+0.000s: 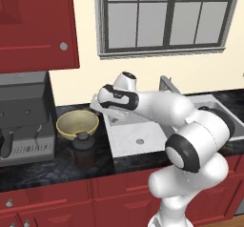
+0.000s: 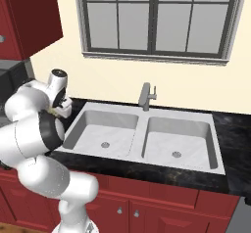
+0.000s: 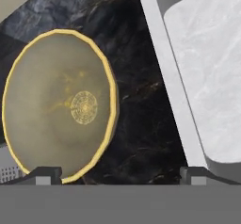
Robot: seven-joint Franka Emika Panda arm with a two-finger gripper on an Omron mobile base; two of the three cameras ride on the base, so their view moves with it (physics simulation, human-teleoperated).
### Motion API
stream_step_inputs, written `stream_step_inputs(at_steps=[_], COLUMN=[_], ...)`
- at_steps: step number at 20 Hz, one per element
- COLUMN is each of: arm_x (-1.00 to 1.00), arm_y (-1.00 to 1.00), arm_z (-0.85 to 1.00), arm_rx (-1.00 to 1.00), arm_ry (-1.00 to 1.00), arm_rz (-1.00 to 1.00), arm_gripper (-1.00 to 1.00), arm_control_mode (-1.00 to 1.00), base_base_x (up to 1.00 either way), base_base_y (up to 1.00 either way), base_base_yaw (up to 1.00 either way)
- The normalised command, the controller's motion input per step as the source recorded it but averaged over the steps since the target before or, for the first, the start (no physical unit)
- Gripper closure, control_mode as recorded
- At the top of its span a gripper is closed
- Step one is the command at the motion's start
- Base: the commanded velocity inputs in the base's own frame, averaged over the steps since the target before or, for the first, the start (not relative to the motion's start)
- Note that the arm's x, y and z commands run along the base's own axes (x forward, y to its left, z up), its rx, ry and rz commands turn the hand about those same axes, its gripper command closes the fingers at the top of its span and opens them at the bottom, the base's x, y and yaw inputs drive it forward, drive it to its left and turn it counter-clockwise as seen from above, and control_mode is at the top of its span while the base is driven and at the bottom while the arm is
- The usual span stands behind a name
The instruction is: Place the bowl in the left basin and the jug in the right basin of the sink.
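The pale yellow-tan bowl (image 1: 77, 124) sits on the black counter left of the sink (image 2: 142, 156); in the hand view the bowl (image 3: 61, 105) shows its olive-gold inside. The dark jug (image 1: 84, 149) with its knobbed lid stands just in front of the bowl. My gripper (image 3: 121, 173) hovers above the counter strip between the bowl's right rim and the sink's edge, open, nothing between its fingertips (image 3: 47, 173). In the left base view the gripper (image 1: 96, 103) hangs behind and right of the bowl. The left basin (image 2: 105, 129) and right basin (image 2: 179, 141) hold nothing.
A grey coffee machine (image 1: 24, 121) stands on the counter left of the bowl. The angular faucet (image 2: 145, 96) rises behind the divider. A red wall cabinet (image 1: 38, 25) hangs above the machine. Black marbled countertop (image 3: 146, 110) runs around the sink.
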Motion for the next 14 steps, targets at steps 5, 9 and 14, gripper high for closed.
stream_step_inputs(at_steps=[5, 9, 14], arm_x=[0.21, 0.14, 0.01], arm_y=[0.22, 0.14, 0.0], arm_z=[-0.35, -0.28, -0.25], arm_rx=[-0.02, -0.02, 0.0], arm_ry=[-0.1, -0.08, -0.02], arm_rz=[0.0, 0.0, 0.0], arm_gripper=[-1.0, -1.0, -1.0], arm_control_mode=[-1.0, -1.0, -1.0], base_base_x=[0.0, 0.0, 0.0], base_base_y=[0.0, 0.0, 0.0], base_base_yaw=[0.0, 0.0, 0.0])
